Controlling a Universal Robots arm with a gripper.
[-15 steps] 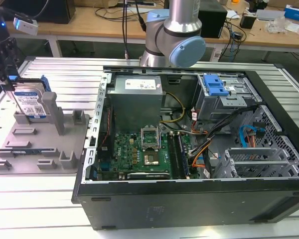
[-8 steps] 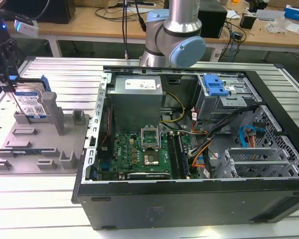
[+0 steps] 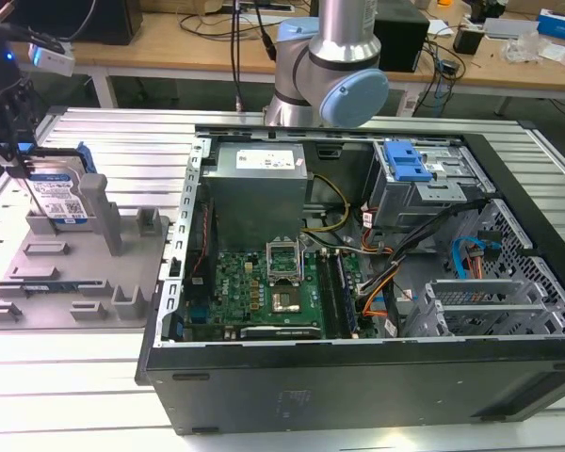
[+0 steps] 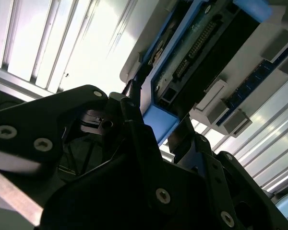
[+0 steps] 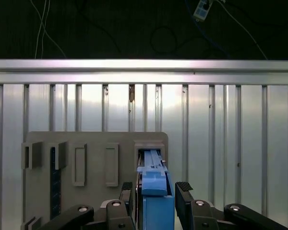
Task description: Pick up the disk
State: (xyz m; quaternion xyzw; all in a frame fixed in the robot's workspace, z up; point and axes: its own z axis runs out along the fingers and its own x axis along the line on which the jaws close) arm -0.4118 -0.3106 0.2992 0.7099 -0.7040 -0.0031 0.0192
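Black and nearest the lens in the first wrist view, the claw [image 5: 155, 188] sits astride the upper edge of the disk [image 5: 156, 208], whose blue plastic frame we see end on. We cannot tell whether the claw is clamped on the disk or merely standing around it. The disk stands upright on its edge in a slot at one end of the grey fixture tray [image 5: 96, 143]. Beyond the tray runs the ribbed metal table [image 5: 221, 134].

In the second wrist view the claw [image 4: 156, 112] flanks the blue frame of the disk [image 4: 197, 52], whose dark underside faces us.

In the exterior view the claw [image 3: 21, 171] hangs over the tray [image 3: 85, 273], at the disk [image 3: 61, 196], whose white and blue label faces the camera. Just beside the tray, toward the exterior view's right, lies an open computer case [image 3: 358, 377] with a green circuit board [image 3: 254, 282] inside. Farther back than the tray, behind the case, rises the silver and blue arm [image 3: 334, 56].
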